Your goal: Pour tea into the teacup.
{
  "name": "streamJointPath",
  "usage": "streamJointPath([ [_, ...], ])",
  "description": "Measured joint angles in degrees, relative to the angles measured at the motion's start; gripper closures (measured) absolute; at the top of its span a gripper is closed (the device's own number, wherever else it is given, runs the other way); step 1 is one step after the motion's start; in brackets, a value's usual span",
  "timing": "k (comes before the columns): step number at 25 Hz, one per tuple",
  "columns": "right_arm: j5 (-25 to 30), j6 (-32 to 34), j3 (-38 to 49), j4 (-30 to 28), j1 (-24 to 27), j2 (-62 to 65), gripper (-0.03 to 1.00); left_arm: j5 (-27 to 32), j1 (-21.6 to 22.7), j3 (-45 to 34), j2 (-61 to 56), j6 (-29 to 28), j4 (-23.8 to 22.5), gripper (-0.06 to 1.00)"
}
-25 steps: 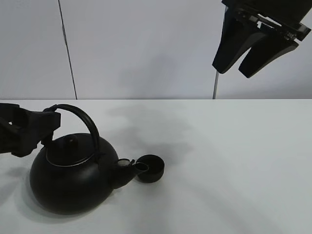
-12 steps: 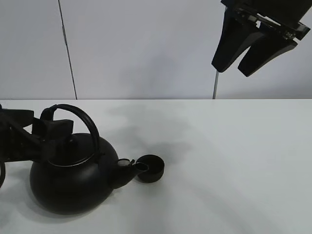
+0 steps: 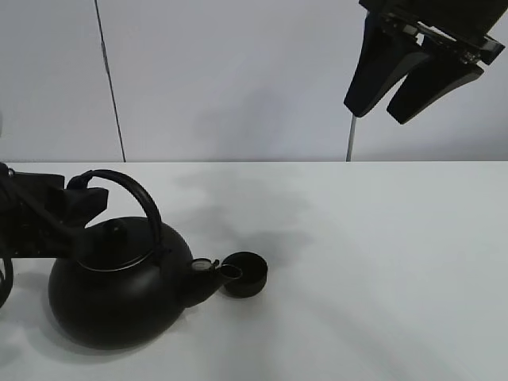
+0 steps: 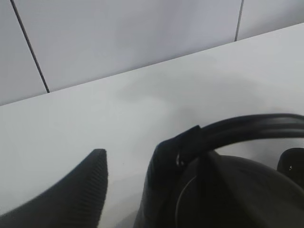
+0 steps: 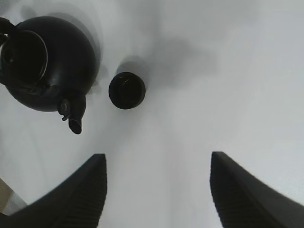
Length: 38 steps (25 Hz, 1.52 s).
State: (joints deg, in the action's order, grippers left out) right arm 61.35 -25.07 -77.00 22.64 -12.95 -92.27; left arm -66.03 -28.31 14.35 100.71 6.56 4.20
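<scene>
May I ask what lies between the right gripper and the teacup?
Nothing: the right wrist view shows only bare white table between the right gripper and the teacup.

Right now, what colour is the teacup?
The teacup is matte black; right wrist view shows it best.

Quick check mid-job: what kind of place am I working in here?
Probably a lab test bench, not a kitchen: a plain white table, a blank panelled wall behind it, and a black kettle and teacup set out.

left gripper [image 3: 83,218] moved in toward the kettle handle, fingers [image 4: 90,185] narrower
</scene>
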Motion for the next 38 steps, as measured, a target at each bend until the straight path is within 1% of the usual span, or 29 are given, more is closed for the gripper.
streamJointPath([
  [2, 0.00, 0.00, 0.00, 0.00, 0.00, 0.00, 0.54, 0.00, 0.00, 0.00, 0.00, 0.04, 0.00, 0.58],
  [6, 0.00, 0.00, 0.00, 0.05, 0.00, 0.00, 0.54, 0.07, 0.00, 0.11, 0.07, 0.30, -0.54, 0.79],
  [7, 0.00, 0.00, 0.00, 0.05, 0.00, 0.00, 0.54, 0.07, 0.00, 0.11, 0.12, 0.92, -0.46, 0.80],
  [12, 0.00, 0.00, 0.00, 0.05, 0.00, 0.00, 0.54, 0.34, 0.06, 0.42, 0.12, 1.17, -0.28, 0.80],
  [14, 0.00, 0.00, 0.00, 0.05, 0.00, 0.00, 0.54, 0.96, 0.06, 1.10, 0.12, 2.64, -0.46, 0.81],
  [16, 0.00, 0.00, 0.00, 0.05, 0.00, 0.00, 0.54, 2.02, 0.06, 2.26, 0.12, 4.50, -1.16, 0.81],
  [20, -0.01, 0.00, 0.00, 0.05, 0.00, 0.00, 0.54, 3.86, 0.06, 4.82, 0.68, 4.76, -4.20, 0.81],
  [25, -0.06, 0.00, 0.00, 0.05, 0.00, 0.00, 0.54, 6.19, 0.00, 8.08, 1.16, 5.28, -4.71, 0.81],
  [29, -0.06, 0.00, 0.00, 0.05, 0.00, 0.00, 0.54, 6.24, 0.00, 9.88, 1.16, 5.59, -4.71, 0.81],
  [32, -0.06, 0.00, 0.00, 0.05, 0.00, 0.00, 0.54, 6.24, 0.00, 10.57, 1.16, 7.05, -4.20, 0.81],
  [38, -0.06, 0.00, 0.00, 0.11, 0.00, 0.00, 0.54, 6.25, 0.00, 11.14, 1.20, 9.27, -1.43, 0.81],
])
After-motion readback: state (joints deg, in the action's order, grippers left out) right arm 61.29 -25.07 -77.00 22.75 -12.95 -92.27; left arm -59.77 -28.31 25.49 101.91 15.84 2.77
